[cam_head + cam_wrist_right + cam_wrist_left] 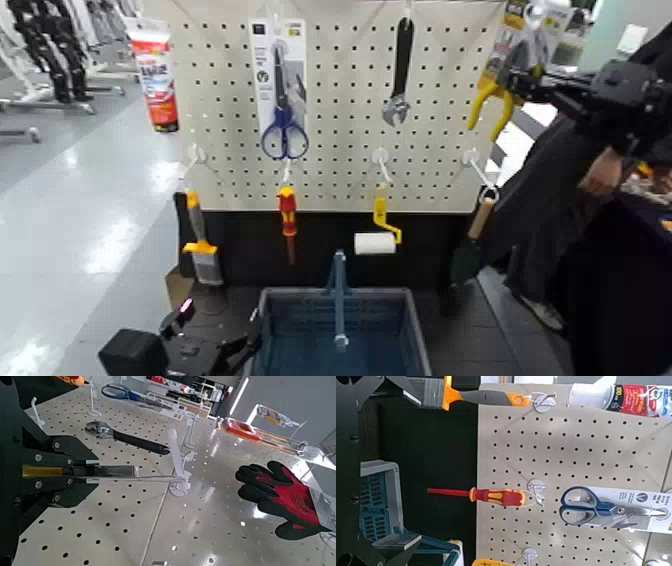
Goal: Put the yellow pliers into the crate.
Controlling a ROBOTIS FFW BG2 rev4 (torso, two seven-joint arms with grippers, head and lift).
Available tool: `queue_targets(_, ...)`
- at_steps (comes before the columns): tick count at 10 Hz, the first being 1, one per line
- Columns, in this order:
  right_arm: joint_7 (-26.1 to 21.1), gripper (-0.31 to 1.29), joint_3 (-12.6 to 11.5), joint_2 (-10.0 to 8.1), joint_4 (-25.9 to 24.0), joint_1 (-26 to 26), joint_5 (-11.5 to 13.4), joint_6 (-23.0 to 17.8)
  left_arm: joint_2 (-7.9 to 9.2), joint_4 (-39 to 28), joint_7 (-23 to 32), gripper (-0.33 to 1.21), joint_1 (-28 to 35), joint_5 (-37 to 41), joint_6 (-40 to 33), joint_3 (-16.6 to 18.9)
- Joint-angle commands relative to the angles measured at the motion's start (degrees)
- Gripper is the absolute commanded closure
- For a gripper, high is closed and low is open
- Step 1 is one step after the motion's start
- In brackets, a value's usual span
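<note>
Yellow, curved handles distinguish the pliers, hanging on their card; my right hand is together near them, my left hand apart.

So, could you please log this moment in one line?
right gripper: shut at yellow pliers, grip unclear | pliers: at pegboard, not in crate | left gripper: open, near crate

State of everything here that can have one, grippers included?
Left gripper: open, beside the crate.
Right gripper: shut, at the yellow pliers; grip on them unclear.
Yellow pliers: up at the pegboard, handles spread, not in the crate.
Crate: upright, handle raised.
Scissors: closed, hanging on their card.
Wrench: hanging, head down.
Paint roller: hanging, roller end down.
</note>
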Motion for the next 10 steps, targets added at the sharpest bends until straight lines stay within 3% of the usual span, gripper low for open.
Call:
queue_targets(1,-0.03,1.12,-2.73,3.50,-2.86,5.02,-0.29,0.86,1.19,0.01,1.20,0.12,-0.21,0.41,0.46,-1.01)
queue_targets(5,-0.12,1.12,-6.16,8.86,-5.59,13.45,-1.08,2.62,2.59,-0.08,3.22,0.12,-0.74,0.59,1.17,-1.98)
queue_targets(10,-0.64,1.12,-5.37,14.66,-5.06,22.60,-1.79,3.50,3.73,-0.17,4.80,0.12,-0.91,0.94,1.43,-2.77)
